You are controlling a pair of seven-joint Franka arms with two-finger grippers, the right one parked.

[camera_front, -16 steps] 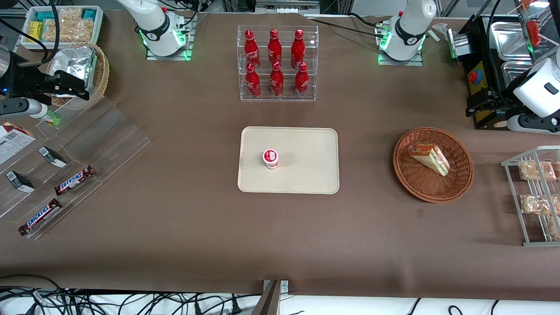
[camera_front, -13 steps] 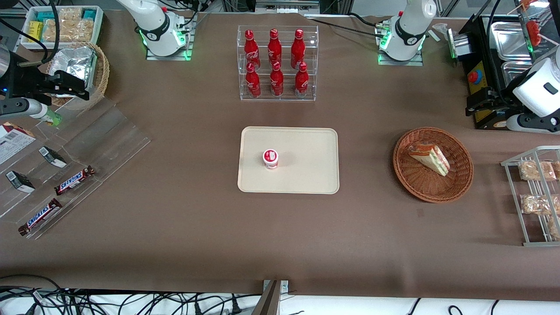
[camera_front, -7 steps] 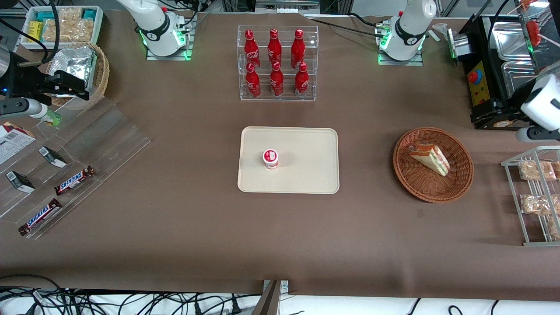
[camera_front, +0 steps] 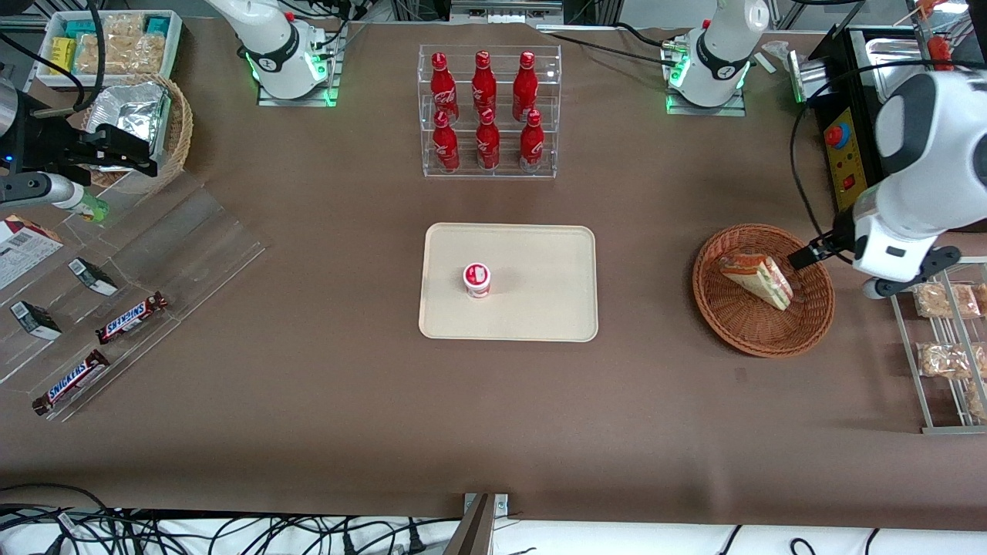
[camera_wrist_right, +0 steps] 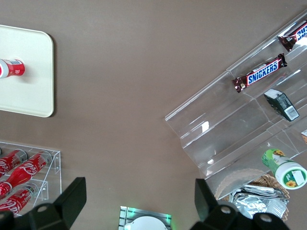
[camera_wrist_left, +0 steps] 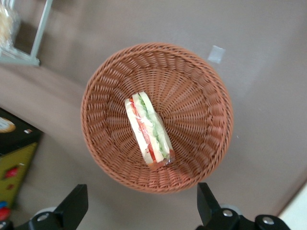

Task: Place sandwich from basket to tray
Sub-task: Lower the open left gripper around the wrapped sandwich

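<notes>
Starting with the front view, you've got the left arm's gripper (camera_front: 806, 255) hanging over the edge of the basket (camera_front: 759, 348) that lies toward the working arm's end of the table, and only one dark finger of it pokes out from under the white wrist. The sandwich (camera_front: 759, 279) is lying in the basket, a bit farther from the camera than the basket's middle, with its striped filling edge facing up. The tray (camera_front: 540, 312) sits flat mid-table, well apart from the basket, with a small red-and-white cup (camera_front: 477, 279) standing on it. Farther from the camera than the tray there's a clear rack of red bottles (camera_front: 486, 116), and a wire rack of snack packets (camera_front: 942, 343) sits just beside the basket at the working arm's end. Switching to the left wrist view, you're looking straight down into the basket (camera_wrist_left: 204, 112), and the sandwich (camera_wrist_left: 149, 132) lies near its middle, touching the woven bottom. Both fingers (camera_wrist_left: 74, 205) are spread wide, though less wide than the sandwich is long, and they've got hold of nothing; they sit above the basket's rim, not touching the sandwich. Over on the right wrist view, you can see a corner of the tray (camera_wrist_right: 29, 76) with the cup (camera_wrist_right: 10, 68) on it, plus a Snickers bar (camera_wrist_right: 259, 76) on a clear stepped display.
</notes>
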